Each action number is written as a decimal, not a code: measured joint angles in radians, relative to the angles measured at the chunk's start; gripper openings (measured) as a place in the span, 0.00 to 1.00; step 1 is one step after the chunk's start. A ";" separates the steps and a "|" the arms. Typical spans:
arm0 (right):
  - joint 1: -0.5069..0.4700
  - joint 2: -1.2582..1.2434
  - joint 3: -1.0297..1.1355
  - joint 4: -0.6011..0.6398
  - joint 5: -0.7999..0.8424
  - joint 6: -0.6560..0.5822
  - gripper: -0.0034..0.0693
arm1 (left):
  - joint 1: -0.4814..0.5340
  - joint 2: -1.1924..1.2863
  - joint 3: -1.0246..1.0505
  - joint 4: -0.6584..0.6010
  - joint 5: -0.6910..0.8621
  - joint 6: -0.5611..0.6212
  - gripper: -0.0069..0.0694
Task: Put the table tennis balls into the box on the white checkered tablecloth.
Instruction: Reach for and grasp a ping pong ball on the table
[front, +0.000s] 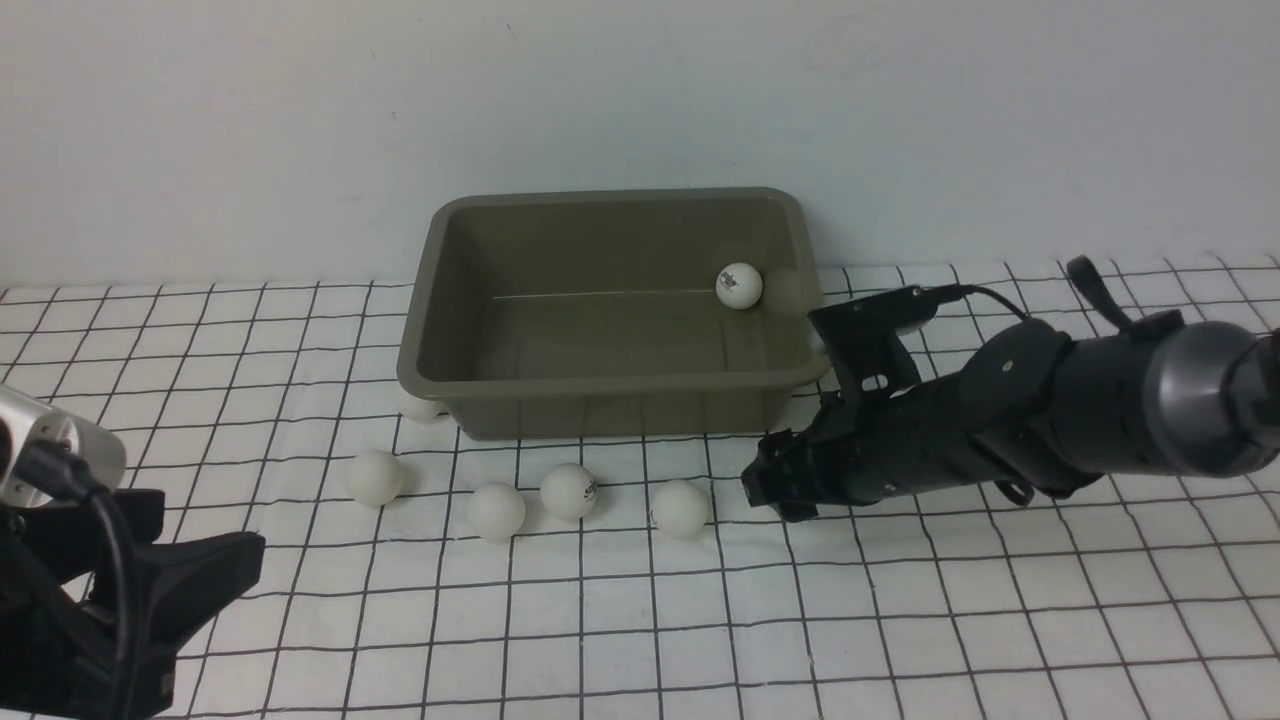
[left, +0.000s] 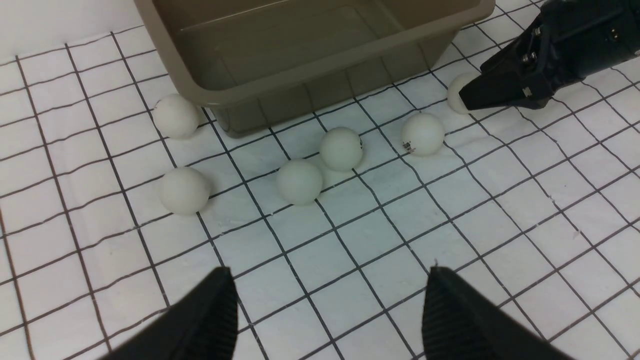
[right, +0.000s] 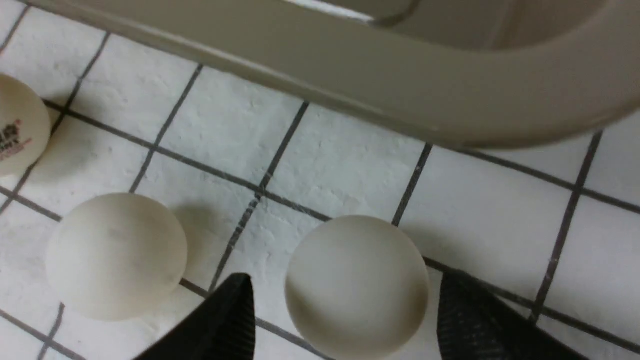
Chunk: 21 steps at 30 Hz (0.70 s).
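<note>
One ball between spread right fingers, hidden from the front view; left fingers likewise apart, empty.

Background: wall
Plain, pale grey-white, matte surface; spans the full width of the front view at the far side.

Open cloth across the near middle; balls crowd the strip before the box, right gripper blocking its right end
</note>
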 joint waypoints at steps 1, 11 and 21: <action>0.000 0.007 0.000 0.000 0.001 -0.002 0.66 | 0.000 0.000 0.000 0.000 0.000 0.000 0.68; 0.000 0.016 0.000 0.074 0.002 -0.078 0.66 | 0.000 0.000 0.000 0.000 0.000 0.000 0.68; 0.000 0.016 0.000 0.130 0.002 -0.134 0.51 | 0.000 0.000 0.000 0.000 0.000 0.000 0.68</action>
